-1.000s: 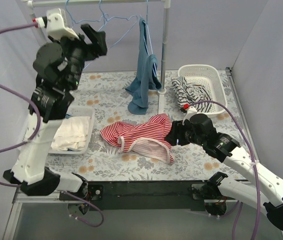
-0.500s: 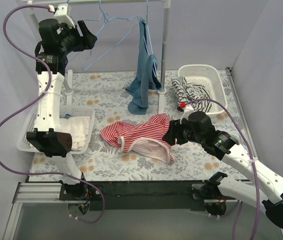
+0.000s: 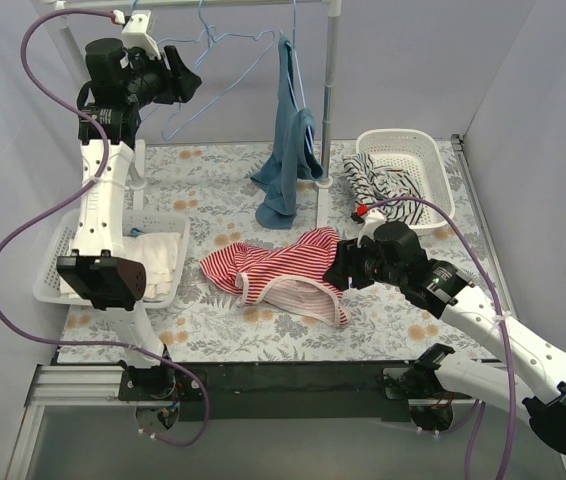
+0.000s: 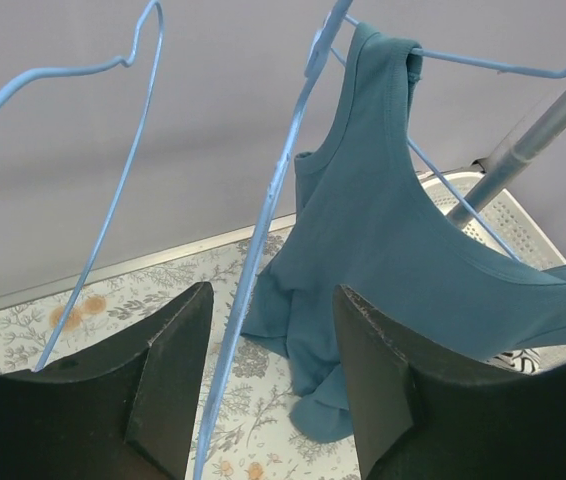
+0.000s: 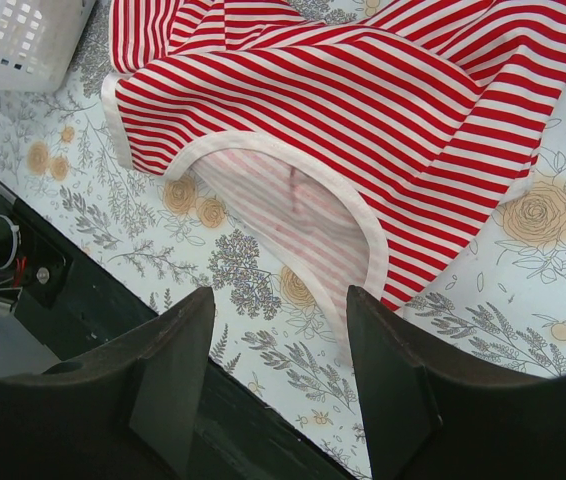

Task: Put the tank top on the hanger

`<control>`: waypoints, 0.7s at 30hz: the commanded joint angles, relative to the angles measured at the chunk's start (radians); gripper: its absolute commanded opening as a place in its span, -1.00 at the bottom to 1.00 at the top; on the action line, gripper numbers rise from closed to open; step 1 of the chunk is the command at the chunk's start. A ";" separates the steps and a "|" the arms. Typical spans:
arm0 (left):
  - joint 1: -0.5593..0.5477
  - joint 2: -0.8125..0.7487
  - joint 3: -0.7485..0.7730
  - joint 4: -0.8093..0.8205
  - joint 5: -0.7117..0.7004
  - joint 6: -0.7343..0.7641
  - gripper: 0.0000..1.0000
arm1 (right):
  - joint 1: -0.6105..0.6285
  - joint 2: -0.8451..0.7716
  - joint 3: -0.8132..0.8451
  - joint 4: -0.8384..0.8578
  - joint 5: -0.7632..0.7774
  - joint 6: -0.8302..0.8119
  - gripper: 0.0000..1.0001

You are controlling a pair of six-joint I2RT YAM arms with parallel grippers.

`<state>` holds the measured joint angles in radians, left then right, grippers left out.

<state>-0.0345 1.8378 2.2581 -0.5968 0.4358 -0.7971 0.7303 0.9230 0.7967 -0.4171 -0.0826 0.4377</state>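
Note:
The red-and-white striped tank top (image 3: 288,268) lies crumpled on the floral table, also in the right wrist view (image 5: 363,110). My right gripper (image 3: 341,270) is open just at its right edge, jaws above the white armhole trim (image 5: 293,160). My left gripper (image 3: 185,80) is raised high by the rail, open, with a light-blue wire hanger (image 4: 263,250) running between its jaws; I cannot tell if it touches them. The hanger also shows in the top view (image 3: 208,90).
A teal-blue garment (image 3: 291,150) hangs on another hanger from the rail (image 3: 213,5). A second empty hanger (image 4: 103,150) hangs left. A white basket (image 3: 403,175) holds a black-and-white striped garment (image 3: 378,180). A left tray (image 3: 63,240) holds white cloth. A vertical pole (image 3: 328,110) stands mid-back.
My left arm has moved down and back to the rail, bringing its gripper to the hangers. My right gripper edged slightly left toward the tank top.

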 commanded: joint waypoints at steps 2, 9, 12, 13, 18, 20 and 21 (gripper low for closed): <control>-0.005 0.035 0.001 0.026 0.006 0.045 -0.01 | -0.002 0.002 0.033 0.037 -0.014 -0.016 0.27; -0.034 0.037 -0.052 0.052 -0.023 0.064 -0.31 | -0.002 0.007 0.032 0.037 -0.016 -0.016 0.27; -0.056 0.025 -0.052 0.064 -0.043 0.070 -0.72 | -0.002 0.004 0.029 0.035 -0.009 -0.014 0.27; -0.061 0.009 -0.051 0.077 -0.060 0.078 -0.78 | -0.002 0.004 0.029 0.035 -0.008 -0.014 0.27; -0.073 -0.060 -0.042 0.149 -0.101 0.081 -1.00 | -0.002 0.004 0.032 0.037 0.003 -0.014 0.27; -0.073 -0.086 -0.046 0.146 -0.080 0.079 -1.00 | -0.002 0.004 0.032 0.037 0.007 -0.013 0.26; -0.073 -0.113 -0.058 0.146 -0.066 0.073 -1.00 | -0.002 0.002 0.032 0.038 0.009 -0.013 0.27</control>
<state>-0.1089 1.8652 2.2013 -0.5022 0.3622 -0.7296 0.7303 0.9318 0.7967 -0.4156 -0.0822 0.4381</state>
